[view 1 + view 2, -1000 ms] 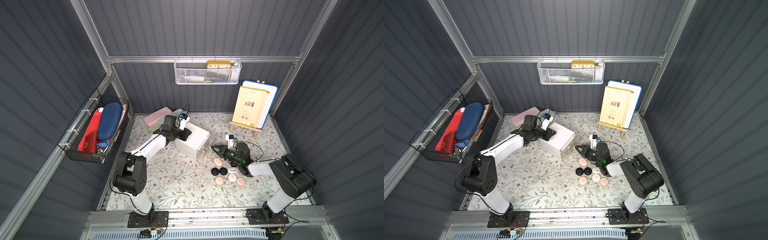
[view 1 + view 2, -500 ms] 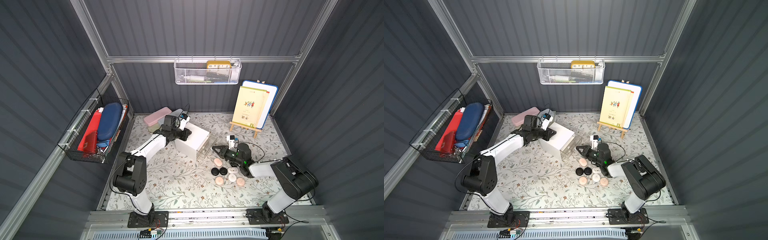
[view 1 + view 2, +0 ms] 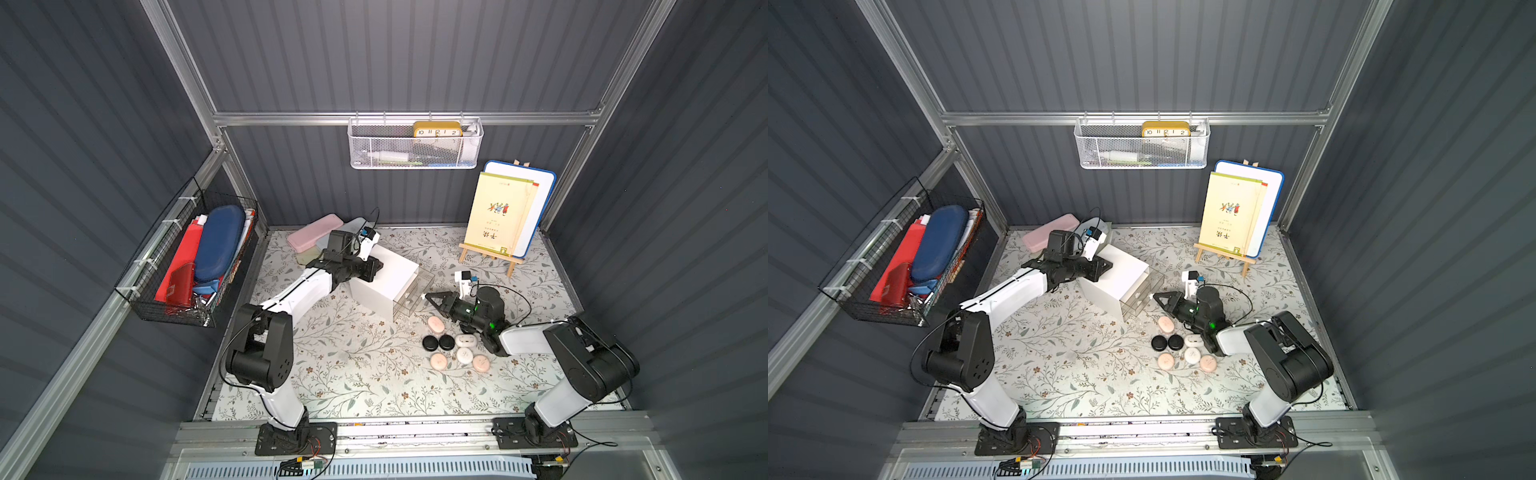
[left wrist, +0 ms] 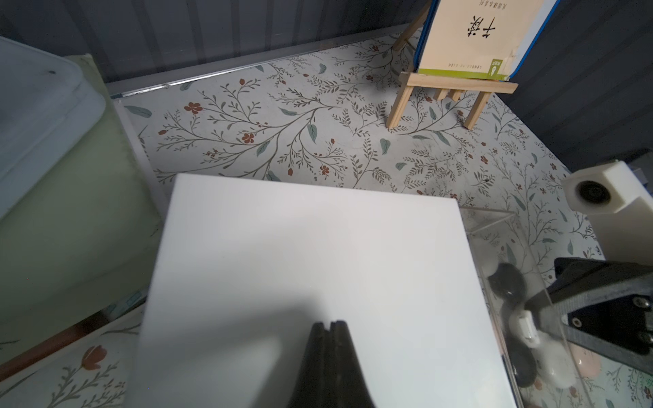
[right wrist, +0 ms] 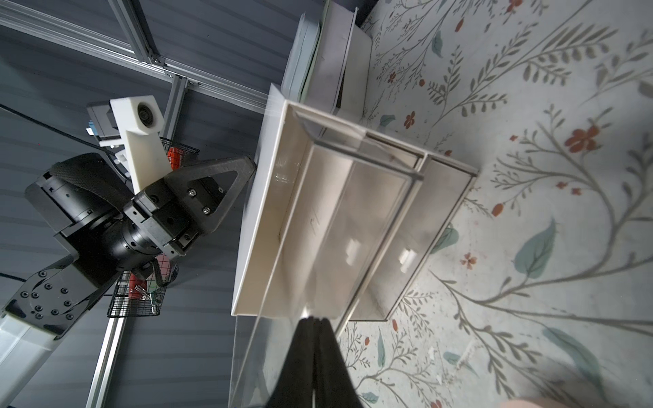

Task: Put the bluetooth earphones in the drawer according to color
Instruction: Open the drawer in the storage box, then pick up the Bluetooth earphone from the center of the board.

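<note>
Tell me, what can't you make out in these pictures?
- White mesh basket: contents, both top views; mesh hides them.
- Right tool: whether it pinches the drawer; right wrist view, clear wall blurs.
- Earphones: left wrist view, smeared through the drawer; count unclear.
- Book: left wrist view, cut off by the edge.

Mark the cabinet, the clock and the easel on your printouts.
Cabinet [image 3: 395, 270]: a top view, on its white top face.
Clock [image 3: 437, 132]: a top view, on its dial.
Easel [image 4: 459, 83]: left wrist view, on its wooden ledge.
</note>
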`<state>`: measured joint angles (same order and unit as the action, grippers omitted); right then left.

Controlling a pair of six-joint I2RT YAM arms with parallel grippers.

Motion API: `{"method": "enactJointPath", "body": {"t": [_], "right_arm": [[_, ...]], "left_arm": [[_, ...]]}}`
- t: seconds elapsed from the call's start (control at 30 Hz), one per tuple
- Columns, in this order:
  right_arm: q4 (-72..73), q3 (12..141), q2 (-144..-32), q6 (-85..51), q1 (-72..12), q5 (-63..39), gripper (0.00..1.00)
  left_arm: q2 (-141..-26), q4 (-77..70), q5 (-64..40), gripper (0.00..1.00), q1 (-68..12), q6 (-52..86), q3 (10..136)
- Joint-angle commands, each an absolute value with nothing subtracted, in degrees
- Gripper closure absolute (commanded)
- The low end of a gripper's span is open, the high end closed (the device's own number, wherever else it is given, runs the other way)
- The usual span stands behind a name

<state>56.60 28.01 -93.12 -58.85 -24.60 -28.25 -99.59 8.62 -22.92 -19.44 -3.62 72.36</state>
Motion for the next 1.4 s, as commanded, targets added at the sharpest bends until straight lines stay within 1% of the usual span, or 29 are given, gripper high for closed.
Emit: {"method": "enactJointPath", "body": {"t": [0.0, 0.3, 0.4, 0.53, 0.6, 0.77, 0.8, 0.83, 0.87, 0.97, 1.0, 1.03, 1.13, 1.27, 1.3, 1.37], "right_arm": [[52.1, 26.9, -93.2, -57.2, -24.5, -28.3, 1.0], [51.0, 27.1, -92.1, -56.7, -24.4, -28.5, 1.0], [46.4, 27.5, -89.3, -54.9, -24.3, -27.8, 1.0], [34.0, 29.2, -82.6, -49.8, -24.0, -24.7, 1.0], [26.4, 30.3, -78.8, -47.1, -23.8, -22.1, 0.95], [3.4, 35.8, -70.7, -39.3, -23.0, -13.7, 0.74], [-1.0, 37.2, -69.9, -37.8, -22.8, -11.2, 0.7], [-4.7, 38.5, -69.9, -36.4, -22.6, -9.5, 0.65], [-7.5, 39.4, -67.9, -35.3, -22.5, -8.2, 0.61], [-14.0, 41.5, -67.1, -33.0, -22.2, -4.1, 0.5], [-15.6, 41.9, -67.1, -32.3, -22.1, -2.6, 0.45], [-16.6, 42.1, -67.2, -31.9, -22.0, -1.6, 0.42], [-19.7, 43.3, -68.4, -30.4, -21.6, 0.3, 0.36], [-25.1, 47.0, -73.6, -27.8, -21.4, 0.8, 0.32], [-25.7, 48.3, -75.1, -27.5, -21.4, 0.7, 0.31], [-28.6, 50.1, -77.7, -26.9, -21.4, 0.4, 0.3]], "left_arm": [[-101.2, 12.7, -22.7, 1.0, -19.1, -4.5, 72.3], [-101.0, 12.8, -22.7, 1.0, -19.1, -4.6, 72.4], [-100.6, 12.9, -22.7, 1.0, -19.1, -4.2, 72.9], [-98.6, 12.7, -22.7, 1.0, -19.1, -3.9, 74.6], [-97.2, 12.3, -22.6, 1.0, -19.1, -3.8, 75.7], [-94.6, 11.6, -21.4, 1.0, -19.2, -3.4, 79.6], [-94.2, 11.7, -21.1, 0.97, -19.2, -3.3, 80.4], [-93.9, 11.8, -20.9, 0.9, -19.2, -3.5, 80.4], [-93.5, 11.7, -20.8, 0.8, -19.3, -3.5, 82.7], [-92.2, 11.4, -21.0, 0.49, -19.5, -4.0, 84.0], [-91.8, 11.2, -20.9, 0.37, -19.7, -4.1, 84.2], [-91.4, 11.0, -20.7, 0.29, -19.9, -4.2, 84.3], [-90.2, 10.7, -20.6, 0.16, -20.5, -5.1, 84.3], [-89.3, 10.6, -20.5, 0.08, -20.8, -6.3, 83.7], [-89.0, 10.6, -20.4, 0.02, -20.9, -6.4, 83.4], [-88.7, 10.4, -20.5, 0.01, -21.1, -6.6, 82.8]]}}
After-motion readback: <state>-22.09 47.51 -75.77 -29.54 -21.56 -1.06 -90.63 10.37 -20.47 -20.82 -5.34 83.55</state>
